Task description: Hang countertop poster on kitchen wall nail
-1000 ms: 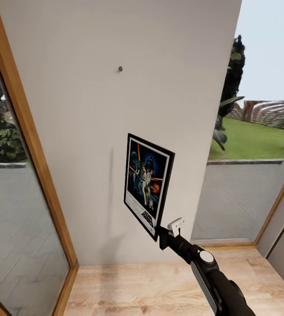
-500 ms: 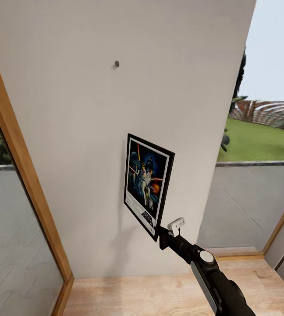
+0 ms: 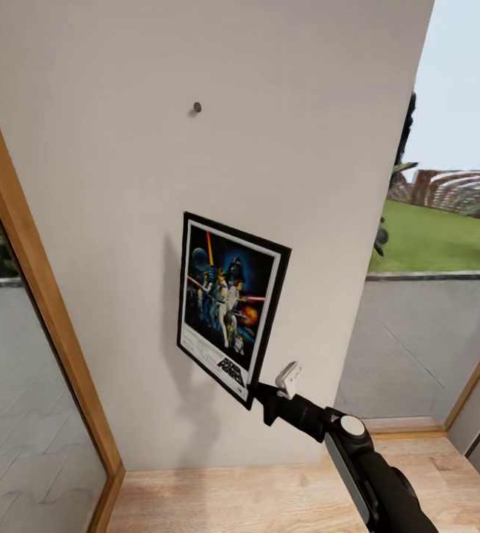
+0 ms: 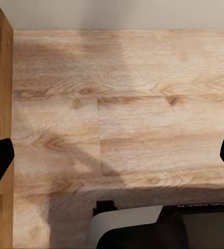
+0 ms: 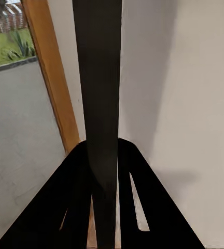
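Right gripper (image 3: 264,403) clamped on poster (image 3: 229,303) lower corner; poster upright, near wall (image 3: 307,148), well below nail (image 3: 197,107). Left gripper (image 4: 112,161) wide, idle over floor (image 4: 143,104). Judgement: raise poster, shift leftward, align top edge centre with nail, approach slowly.

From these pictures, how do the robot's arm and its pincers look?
The right arm is glossy black with a grey panel, a round white cap and a white clip near the wrist. The right pincer has flat black slotted fingers. The left pincer shows black fingertips.
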Motion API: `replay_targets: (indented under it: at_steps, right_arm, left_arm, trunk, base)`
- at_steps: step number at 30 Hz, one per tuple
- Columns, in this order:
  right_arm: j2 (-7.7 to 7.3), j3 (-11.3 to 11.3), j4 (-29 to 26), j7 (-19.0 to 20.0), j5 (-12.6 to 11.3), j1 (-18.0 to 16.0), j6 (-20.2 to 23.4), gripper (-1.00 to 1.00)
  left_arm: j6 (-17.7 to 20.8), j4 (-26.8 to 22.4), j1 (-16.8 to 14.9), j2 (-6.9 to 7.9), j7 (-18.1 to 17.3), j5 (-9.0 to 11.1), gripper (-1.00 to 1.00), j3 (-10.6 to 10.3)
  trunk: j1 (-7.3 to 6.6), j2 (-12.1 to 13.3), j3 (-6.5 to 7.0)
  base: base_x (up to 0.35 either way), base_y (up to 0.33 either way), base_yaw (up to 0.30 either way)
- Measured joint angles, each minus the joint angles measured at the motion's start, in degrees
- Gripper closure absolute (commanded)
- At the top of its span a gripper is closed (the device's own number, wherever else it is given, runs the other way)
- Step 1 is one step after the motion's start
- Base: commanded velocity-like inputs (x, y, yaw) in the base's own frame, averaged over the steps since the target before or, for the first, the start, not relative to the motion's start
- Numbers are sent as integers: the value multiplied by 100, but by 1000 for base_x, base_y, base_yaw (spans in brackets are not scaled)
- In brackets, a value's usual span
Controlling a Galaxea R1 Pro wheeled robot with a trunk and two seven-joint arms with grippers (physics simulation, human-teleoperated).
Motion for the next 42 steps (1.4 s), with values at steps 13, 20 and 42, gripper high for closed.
replay_targets:
  at_steps: [13, 20, 42]
  right_arm:
    - [11, 9, -1208, 496, -16, -149, 1674, 100]
    - [7, 7, -1528, 1520, -36, -1120, 2895, 100]
    - [5, 4, -1492, 3421, -56, -3936, 4689, 100]
  left_arm:
    - [-91, 90, 0, 0, -26, 6, -100, 48]
    - [-157, 420, 0, 0, -24, 11, -100, 11]
    - [-253, 538, 0, 0, -23, 4, -100, 43]
  trunk:
    - [0, -1, 0]
    - [0, 0, 1]
    - [0, 0, 0]
  base:
    - [0, 0, 0]
    - [0, 0, 0]
    - [0, 0, 0]
